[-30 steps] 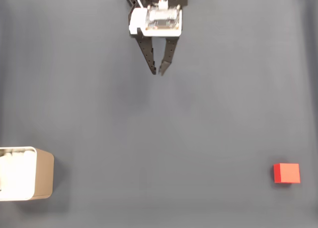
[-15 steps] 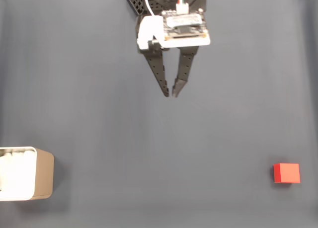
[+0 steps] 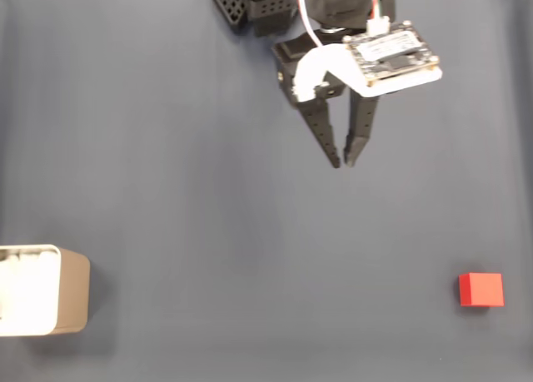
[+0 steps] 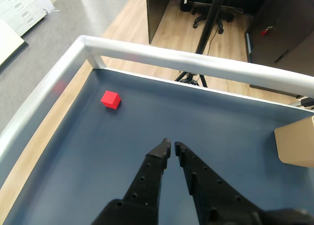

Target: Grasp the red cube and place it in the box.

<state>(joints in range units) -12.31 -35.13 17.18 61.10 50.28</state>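
The fingers are nearly pressed together, nothing held; the gripper [image 3: 342, 162] is seen well apart from the cube [image 3: 480, 290], lower right in the fixed view. The reach is underway; spreading is called for next. The box [image 3: 73, 290] sits far left.

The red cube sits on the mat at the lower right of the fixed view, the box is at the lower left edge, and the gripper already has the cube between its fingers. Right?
Not quite. The gripper holds nothing: in the fixed view it hangs near the top centre, its fingers nearly together, far from the red cube. The cube does sit at lower right and the box at the lower left edge.
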